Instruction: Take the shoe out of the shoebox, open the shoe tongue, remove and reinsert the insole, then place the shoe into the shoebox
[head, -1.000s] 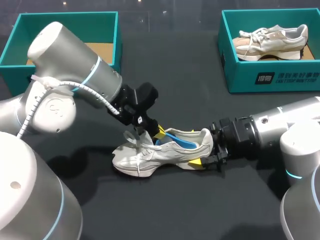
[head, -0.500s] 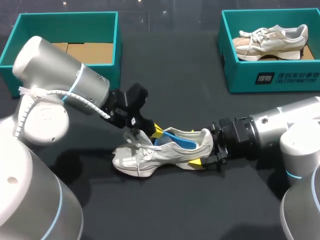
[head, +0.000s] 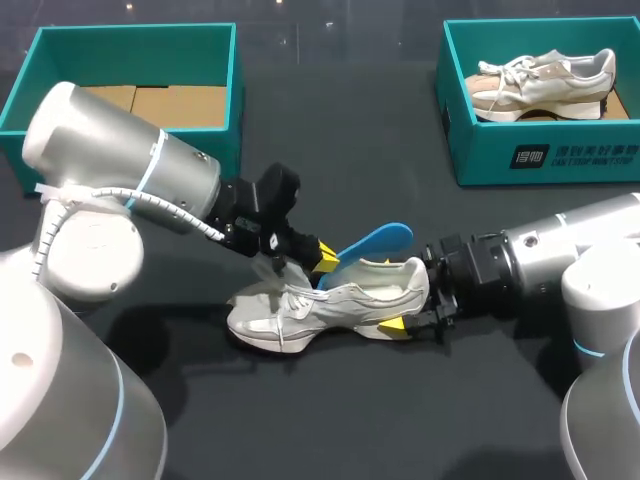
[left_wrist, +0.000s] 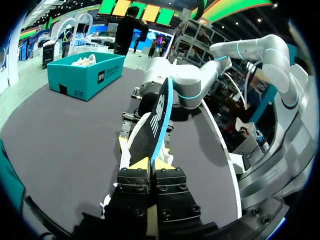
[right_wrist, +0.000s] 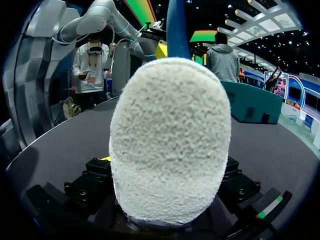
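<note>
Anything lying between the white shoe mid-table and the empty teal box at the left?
No loose thing shows on the table there. Only the left arm crosses above that stretch, its left gripper shut on the insole sticking up out of the shoe. The empty box stands beyond it.

White shoe (head: 330, 305) on a black surface (head: 330, 420); insole (head: 375, 240) blue, its other face black. Left pincer (head: 322, 256) yellow-tipped. Teal shoebox (head: 470, 150) at two o'clock holds a beige-and-white sneaker (head: 545, 82).
</note>
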